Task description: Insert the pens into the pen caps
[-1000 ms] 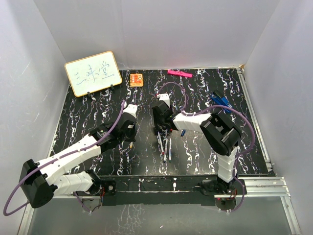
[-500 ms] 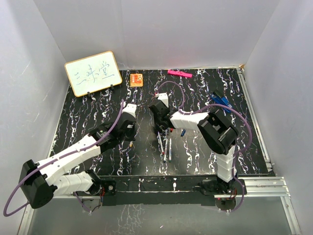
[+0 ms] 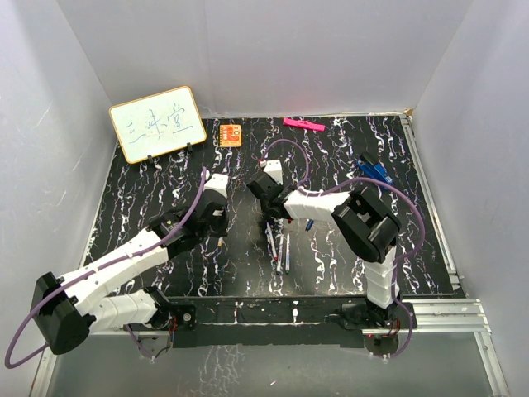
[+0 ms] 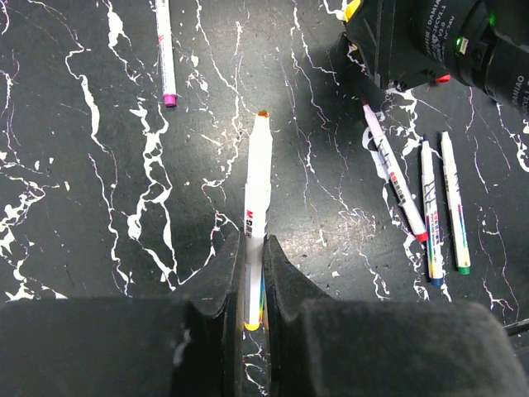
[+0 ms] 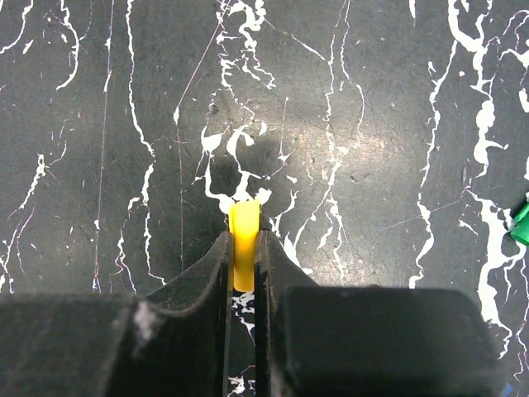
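My left gripper (image 4: 252, 246) is shut on a white pen (image 4: 256, 186) with a yellow end; its orange tip (image 4: 263, 114) points away from me over the table. In the right wrist view my right gripper (image 5: 244, 246) is shut on a small yellow pen cap (image 5: 244, 219). From above, the left gripper (image 3: 216, 217) and right gripper (image 3: 264, 195) hang close together over the table's middle. Three more pens (image 4: 430, 207) lie side by side to the right. Another pen (image 4: 165, 50) with a pink end lies at the far left. A green cap (image 5: 521, 225) shows at the right edge.
A whiteboard (image 3: 157, 124) stands at the back left, with an orange block (image 3: 231, 134) beside it. A pink marker (image 3: 303, 125) lies along the back edge. A blue object (image 3: 372, 171) sits at the right. White walls enclose the black marbled table (image 3: 140, 207).
My right gripper has closed on the yellow cap and shifted a little to the left and back. The left gripper keeps its hold on the pen and has barely moved.
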Robot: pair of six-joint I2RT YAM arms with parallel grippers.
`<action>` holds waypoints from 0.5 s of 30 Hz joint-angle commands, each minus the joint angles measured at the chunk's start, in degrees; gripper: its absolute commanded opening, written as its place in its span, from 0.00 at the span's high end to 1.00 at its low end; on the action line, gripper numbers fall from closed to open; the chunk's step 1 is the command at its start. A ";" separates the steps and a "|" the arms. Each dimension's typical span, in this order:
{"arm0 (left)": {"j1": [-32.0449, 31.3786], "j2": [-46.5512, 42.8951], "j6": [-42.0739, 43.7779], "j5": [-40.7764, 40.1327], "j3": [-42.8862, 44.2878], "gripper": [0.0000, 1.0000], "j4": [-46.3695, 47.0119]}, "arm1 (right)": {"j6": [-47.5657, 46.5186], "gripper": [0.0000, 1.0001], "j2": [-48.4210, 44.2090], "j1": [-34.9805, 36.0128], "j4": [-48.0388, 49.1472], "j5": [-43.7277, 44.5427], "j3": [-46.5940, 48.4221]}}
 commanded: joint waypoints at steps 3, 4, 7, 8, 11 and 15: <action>0.42 -0.30 0.17 -0.07 -0.66 1.00 1.12 | -0.05 1.00 3.84 0.61 -7.63 -0.66 -0.72; 0.44 -0.10 0.08 0.05 -0.67 1.00 1.10 | -0.37 1.00 4.20 0.61 -7.62 -0.75 -0.11; 0.40 -0.17 -0.44 0.40 -0.97 1.00 1.04 | -0.98 1.00 4.47 0.50 -7.55 -1.26 1.27; 0.44 -0.39 -0.63 0.55 -1.18 1.00 1.20 | -1.11 1.00 4.39 0.47 -7.51 -1.45 1.57; 0.40 -1.03 -0.93 0.84 -1.93 1.00 1.77 | -1.33 1.00 3.90 0.42 -7.11 -1.73 1.92; 0.42 -0.80 -0.22 2.35 -2.70 1.00 3.09 | -2.13 1.00 1.21 -0.40 -5.18 -1.37 1.96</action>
